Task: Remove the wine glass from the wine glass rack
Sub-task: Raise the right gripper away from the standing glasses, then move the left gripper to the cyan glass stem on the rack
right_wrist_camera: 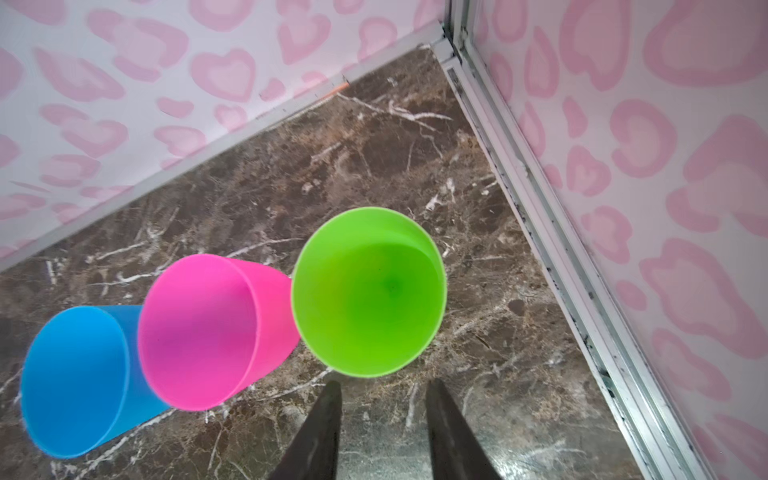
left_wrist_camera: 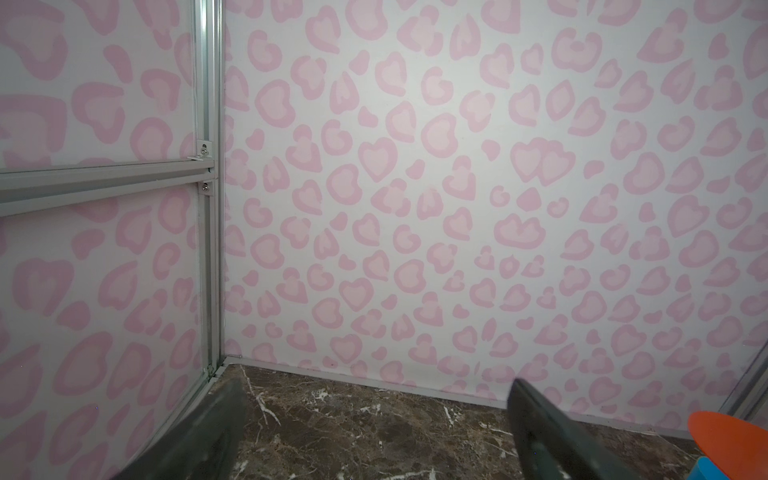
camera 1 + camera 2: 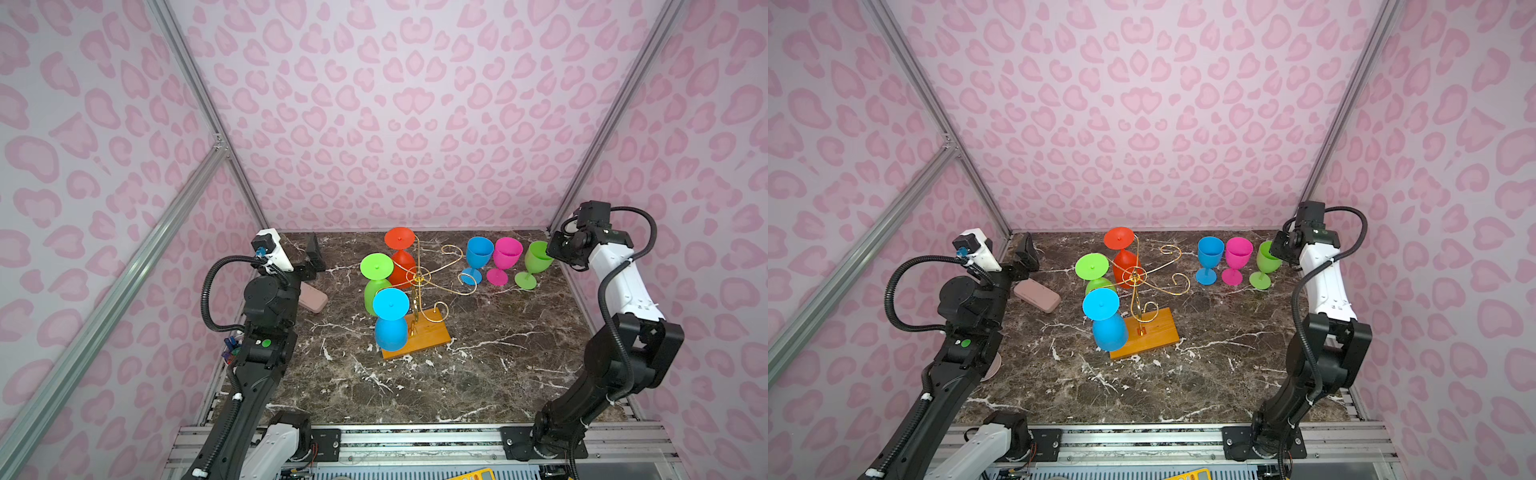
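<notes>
Closest to me is the metal rail [image 3: 415, 436] along the front edge, with two arm bases bolted to it. Behind it one dark marble table [image 3: 498, 374] fills the floor of the pink booth. Two arms rise over it: the left arm [image 3: 266, 303] folded near the left wall, and the right arm [image 3: 623, 282] reaching into the far right corner.

One wine glass rack [image 3: 430, 336] stands mid-table on its wooden base, six gold scrolls spreading from the post. Three scrolls on its left side each carry a glass hanging foot-up: one red glass [image 3: 402, 266] farthest back, one green hanging glass [image 3: 374, 293] in the middle, and one blue hanging glass [image 3: 390, 332] nearest me. The other three scrolls spread toward the right and front.

Three more glasses are off the rack, upright in a close row to its right: blue standing glass [image 1: 75, 382], pink glass [image 1: 216, 328], green standing glass [image 1: 370, 291].

One pinkish case [image 3: 313, 300] lies flat beside the left arm.

The right gripper [image 1: 382, 386] hangs over the table just beside the green standing glass, its jaws a modest way apart with nothing between them. The left gripper [image 2: 374, 388] faces the back wall near the far left corner, jaws spread wide and holding nothing.
</notes>
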Controlling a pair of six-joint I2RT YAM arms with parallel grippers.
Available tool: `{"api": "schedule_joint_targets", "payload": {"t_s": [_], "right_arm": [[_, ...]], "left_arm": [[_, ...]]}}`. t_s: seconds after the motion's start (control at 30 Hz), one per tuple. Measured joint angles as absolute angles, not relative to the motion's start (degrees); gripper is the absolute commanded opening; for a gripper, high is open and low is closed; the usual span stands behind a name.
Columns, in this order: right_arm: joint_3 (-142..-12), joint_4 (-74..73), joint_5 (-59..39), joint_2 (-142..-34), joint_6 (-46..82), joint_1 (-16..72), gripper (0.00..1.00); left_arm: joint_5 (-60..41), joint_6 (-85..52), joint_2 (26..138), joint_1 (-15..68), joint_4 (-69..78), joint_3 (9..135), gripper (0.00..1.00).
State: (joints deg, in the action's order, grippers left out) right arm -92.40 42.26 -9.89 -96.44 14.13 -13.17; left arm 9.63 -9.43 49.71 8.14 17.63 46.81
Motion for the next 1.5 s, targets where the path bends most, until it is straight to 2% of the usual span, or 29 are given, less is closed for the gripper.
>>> {"api": "schedule_joint_targets", "payload": {"t_s": [0.27,0.37,0.63,0.8,0.97,1.1,1.5], "right_arm": [[-80.8,35.4,-9.4,-84.1,15.4,-9.1,0.49],[-78.7,32.7,-9.0,-79.2,15.4,-7.2,0.55],[-73.7,23.7,-7.8,-67.4,15.8,-0.5,0.73],[-73.8,20.8,-7.3,-64.4,15.2,4.9,0.76],[-73.6,19.5,-8.0,-62.4,15.2,6.9,0.78],[-73.4,17.7,-10.2,-61.7,15.4,8.8,0.8],[-72.4,16.1,-12.0,-61.2,15.7,12.9,0.82]], "left_arm": [[5.9,-16.4,43.2,8.0,11.4,47.1,0.97],[2.4,-19.7,40.9,8.0,4.7,49.8,0.95],[-13.3,-29.1,39.2,8.0,-15.1,60.3,0.83],[-25.4,-35.6,39.5,8.0,-26.1,62.9,0.72],[-34.4,-41.2,37.4,8.0,-34.3,62.8,0.7],[-40.6,-45.0,36.2,8.0,-35.0,60.6,0.62],[-51.0,-51.3,39.7,8.4,-34.5,59.4,0.61]]}}
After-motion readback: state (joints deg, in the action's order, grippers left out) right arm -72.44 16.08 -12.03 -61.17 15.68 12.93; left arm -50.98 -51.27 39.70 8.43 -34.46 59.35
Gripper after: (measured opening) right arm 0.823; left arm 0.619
